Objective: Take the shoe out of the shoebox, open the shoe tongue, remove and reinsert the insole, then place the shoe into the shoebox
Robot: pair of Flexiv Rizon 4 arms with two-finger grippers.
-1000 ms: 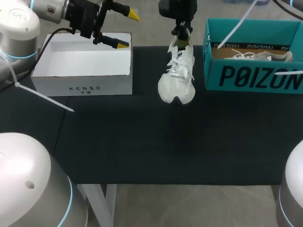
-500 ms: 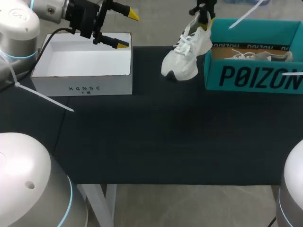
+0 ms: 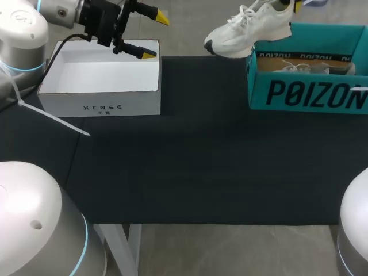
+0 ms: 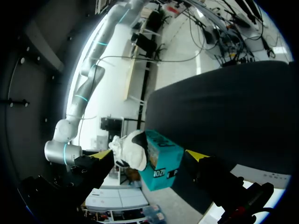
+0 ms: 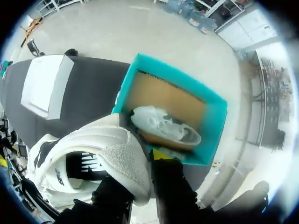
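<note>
The white lace-up sneaker (image 3: 250, 31), with a knit-looking upper and a chunky rounded sole, hangs in the air over the left wall of the teal cardboard shoebox (image 3: 305, 92). Its toe points out toward the left arm's side. The right gripper (image 5: 140, 168) has its fingers clamped on the padded heel collar from both sides. Only one yellow tip peeks out, the other is buried behind the fabric. In the head view that gripper is pretty much cut off at the edge.

A second pale sneaker (image 5: 163, 123) lies on the brown cardboard floor inside the shoebox, partly hidden by the wall.

The left gripper (image 3: 155, 36) is spread wide with nothing in it, up by the far corner of a white open-topped cardboard box (image 3: 100, 103).

Both boxes sit on a matte black cloth tabletop (image 3: 201, 161).
</note>
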